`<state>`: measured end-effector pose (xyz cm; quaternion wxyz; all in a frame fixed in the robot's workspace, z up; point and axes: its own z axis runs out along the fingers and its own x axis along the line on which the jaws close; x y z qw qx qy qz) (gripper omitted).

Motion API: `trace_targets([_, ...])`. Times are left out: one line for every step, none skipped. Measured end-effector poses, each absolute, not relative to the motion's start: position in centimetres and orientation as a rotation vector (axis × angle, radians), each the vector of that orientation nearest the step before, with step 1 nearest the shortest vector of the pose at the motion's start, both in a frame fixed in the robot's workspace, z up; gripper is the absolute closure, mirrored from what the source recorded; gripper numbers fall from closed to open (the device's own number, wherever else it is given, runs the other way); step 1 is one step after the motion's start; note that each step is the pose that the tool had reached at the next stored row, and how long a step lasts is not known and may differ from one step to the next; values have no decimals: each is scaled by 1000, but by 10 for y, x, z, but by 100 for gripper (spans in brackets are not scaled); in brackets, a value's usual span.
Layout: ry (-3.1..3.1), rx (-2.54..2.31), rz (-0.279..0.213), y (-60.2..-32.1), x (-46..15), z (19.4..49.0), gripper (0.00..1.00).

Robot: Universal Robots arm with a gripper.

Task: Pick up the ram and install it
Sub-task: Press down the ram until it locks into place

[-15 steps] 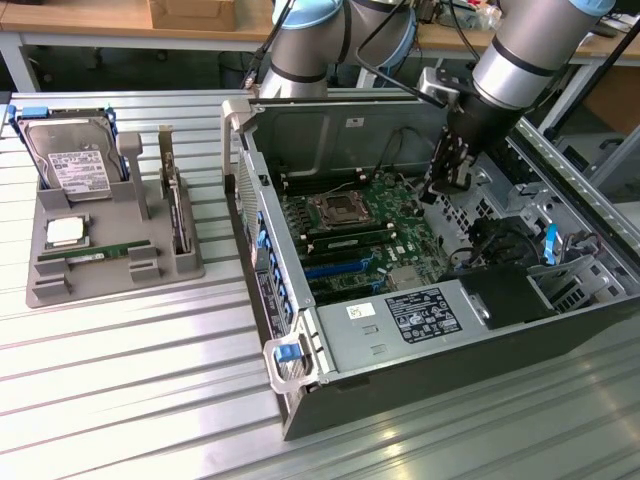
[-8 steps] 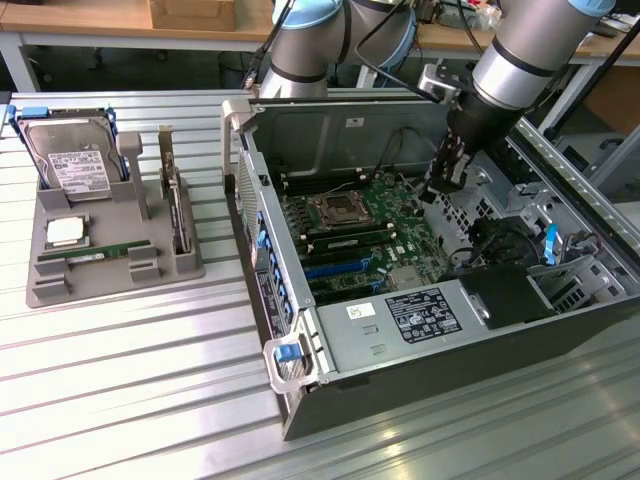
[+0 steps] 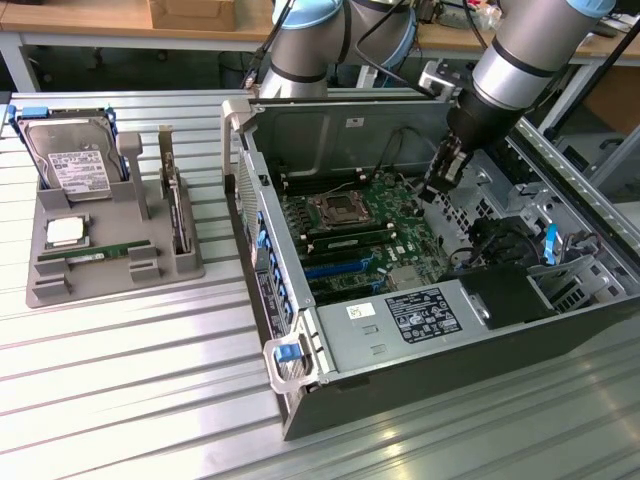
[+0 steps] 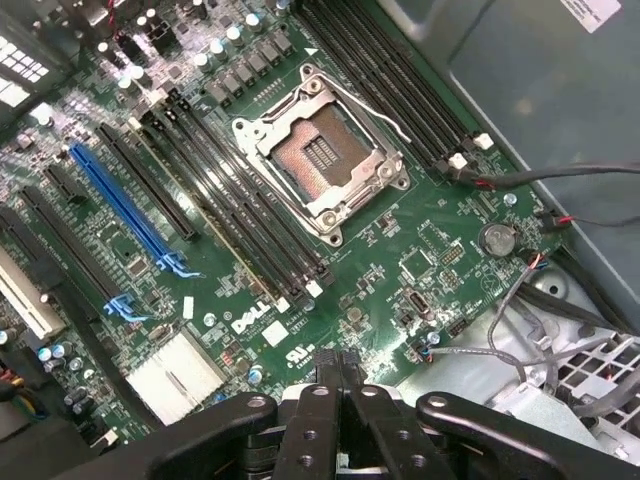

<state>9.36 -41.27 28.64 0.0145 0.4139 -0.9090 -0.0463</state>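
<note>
Ram [image 3: 95, 257] low in the exterior view's left, resting on edge in a slot of the grey tray [image 3: 60, 290] on the desk [image 3: 130, 380]. Fingers [image 3: 437, 188] well apart from it, up in the upper right of that frame, hanging inside the open computer case [image 3: 560, 330] over the far edge of the motherboard [image 3: 400, 215]. So: strip off toward the exterior view's left and lower in the frame, outside the case, with the case wall between. Long axis near level across the frame, rising slightly to the right, roughly in line with the tray's front edge. Fingers pressed together at the tips, nothing between them, seen in the wrist view above the board near the empty CPU socket [image 4: 320, 150]. Long, thin, green, with a pale label near its middle; chips too small to make out. Possibly a like strip [image 3: 350, 243] already seated in a memory slot beside the socket, though hard to tell.
</note>
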Motion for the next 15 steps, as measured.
trace_targets([-2836,1277,-144,-413,94,286,90])
trace_targets([-2842,1263,-145,-413,94,286,90])
trace_targets([-2849,1248,-145,-413,94,286,90])
trace_targets([-2856,1234,-145,-413,94,286,90])
trace_targets([-2863,1218,-145,-413,94,286,90])
trace_targets([-2881,1179,-146,-413,94,286,90])
trace_targets([-2896,1144,-146,-413,94,286,90])
trace_targets([-2913,1103,-147,-413,94,286,90])
trace_targets([-2924,1077,-147,-413,94,286,90])
trace_targets([-2938,1041,-147,-413,94,286,90])
trace_targets([-2948,1015,-148,-413,94,286,90])
trace_targets([-2959,985,-148,-413,94,286,90])
trace_targets([-2981,923,-148,-413,94,286,90])
trace_targets([-2997,876,-149,-413,94,286,90])
trace_targets([-3019,807,-149,-413,94,286,90])
